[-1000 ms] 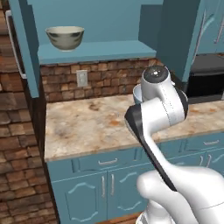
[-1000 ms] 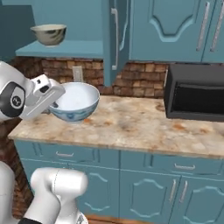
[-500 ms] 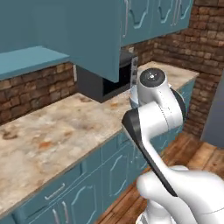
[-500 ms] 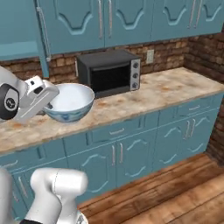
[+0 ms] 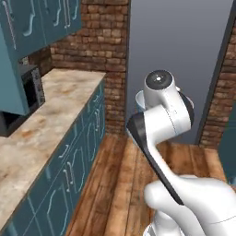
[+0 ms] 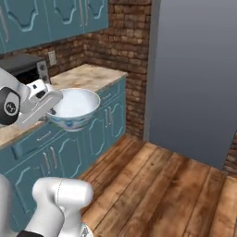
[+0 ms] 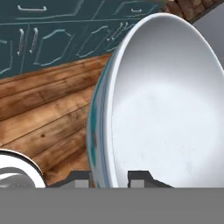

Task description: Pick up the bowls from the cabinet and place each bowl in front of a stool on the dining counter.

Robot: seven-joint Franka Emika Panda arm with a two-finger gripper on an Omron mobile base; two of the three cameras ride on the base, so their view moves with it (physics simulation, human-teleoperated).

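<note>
Base has swung away from the microwave toward open wood floor.
The pincer (image 7: 109, 177) grips the rim of the white bowl (image 6: 74, 109), carried upright beside the teal surface (image 6: 88, 76); the dining counter probably lies further round.

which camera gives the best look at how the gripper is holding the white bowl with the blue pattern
The hand view: the gripper pinches the white, blue-patterned ceramic bowl by its rim, one finger each side. The right base view shows the whole bowl carried upright; the left base view hides it behind the arm.
</note>
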